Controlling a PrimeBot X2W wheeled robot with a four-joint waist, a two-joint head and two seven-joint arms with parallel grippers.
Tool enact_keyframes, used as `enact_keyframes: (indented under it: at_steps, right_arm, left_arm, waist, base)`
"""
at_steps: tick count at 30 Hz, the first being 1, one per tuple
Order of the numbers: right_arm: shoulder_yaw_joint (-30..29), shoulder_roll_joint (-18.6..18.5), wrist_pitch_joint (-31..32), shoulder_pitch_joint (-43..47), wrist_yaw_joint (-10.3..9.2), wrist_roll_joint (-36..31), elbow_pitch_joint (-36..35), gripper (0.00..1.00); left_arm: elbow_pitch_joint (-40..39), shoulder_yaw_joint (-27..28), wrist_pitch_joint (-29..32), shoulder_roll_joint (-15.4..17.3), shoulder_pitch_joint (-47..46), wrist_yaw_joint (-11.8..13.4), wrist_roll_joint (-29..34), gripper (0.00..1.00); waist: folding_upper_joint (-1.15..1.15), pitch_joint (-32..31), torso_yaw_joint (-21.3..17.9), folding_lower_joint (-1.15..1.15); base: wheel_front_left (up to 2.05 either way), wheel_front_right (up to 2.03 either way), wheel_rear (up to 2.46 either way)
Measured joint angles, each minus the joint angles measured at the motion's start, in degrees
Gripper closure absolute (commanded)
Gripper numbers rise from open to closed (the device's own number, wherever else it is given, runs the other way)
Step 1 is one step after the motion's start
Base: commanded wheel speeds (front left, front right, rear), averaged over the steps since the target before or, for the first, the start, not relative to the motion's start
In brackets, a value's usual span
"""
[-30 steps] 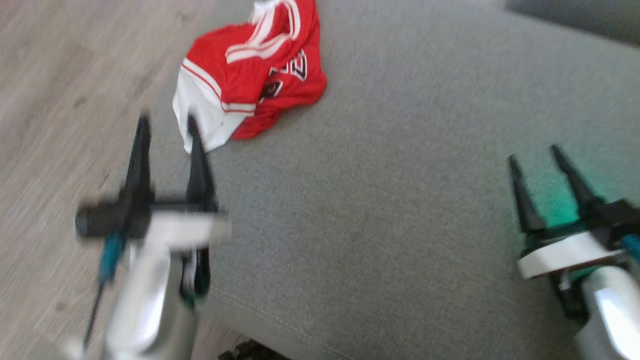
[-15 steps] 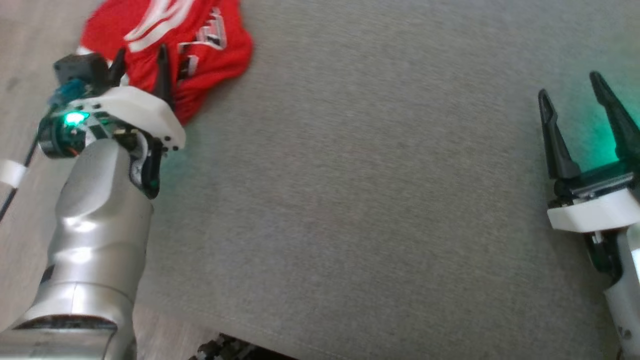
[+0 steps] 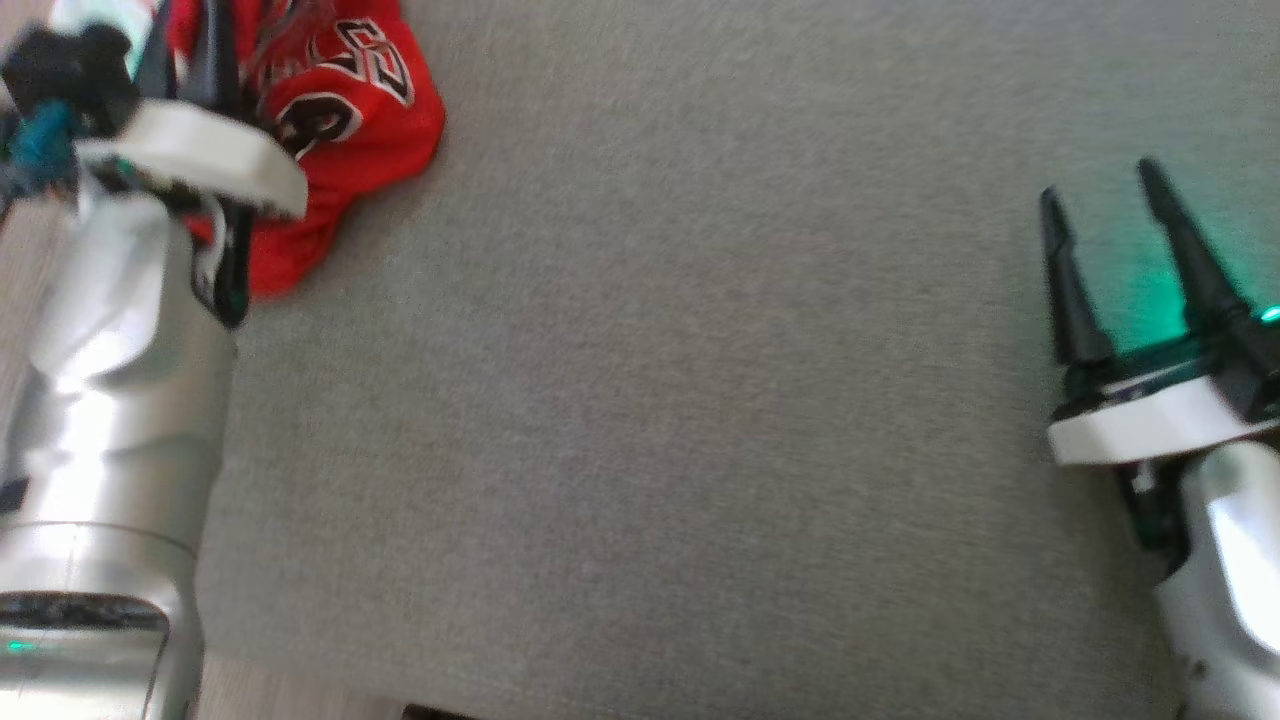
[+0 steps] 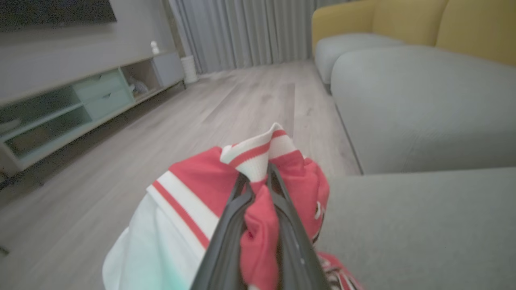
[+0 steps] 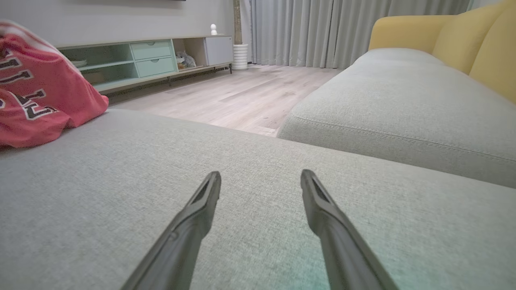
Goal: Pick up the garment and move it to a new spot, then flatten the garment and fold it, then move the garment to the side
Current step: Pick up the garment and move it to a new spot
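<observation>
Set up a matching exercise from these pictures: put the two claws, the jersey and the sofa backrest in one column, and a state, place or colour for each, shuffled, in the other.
Column one
1. left claw
2. right claw
3. red jersey
4. sofa backrest

Column two
A. yellow
B. open, over a bare part of the grey cushion
C. bunched up at the cushion's edge, next to the wooden floor
D. shut on a fold of fabric

Pairs: 1-D, 2-B, 3-C, 4-A

Soft daylight; garment motion-blurred in head view.
</observation>
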Motion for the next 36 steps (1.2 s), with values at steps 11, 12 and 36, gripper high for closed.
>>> enact_keyframes:
  at_steps: [11,12,36]
  right_arm:
    - [-0.6,9.2,0.0,4.6,0.00,0.2,-0.4,0.00]
    - [-0.7,9.8,0.0,5.0,0.00,0.2,-0.7,0.00]
    - [0.4,14.0,0.0,8.5,0.00,3.3,-2.0,0.00]
  left_arm:
    - [-27.5,-9.2,3.6,5.2,-1.3,-0.4,-2.3,1.00]
    - [-29.9,-9.5,4.6,5.7,-1.3,-0.4,-2.8,1.00]
    - [-36.2,-25.3,5.2,2.7,21.2,0.2,-5.3,0.92]
  waist:
    - [0.00,-9.6,-10.4,-0.02]
    - [0.00,-10.3,-11.9,-0.02]
    - [0.00,-12.8,-34.6,0.00]
  base:
    - [0.00,0.00,0.00]
    - [0.00,0.00,0.00]
    - [0.00,0.00,0.00]
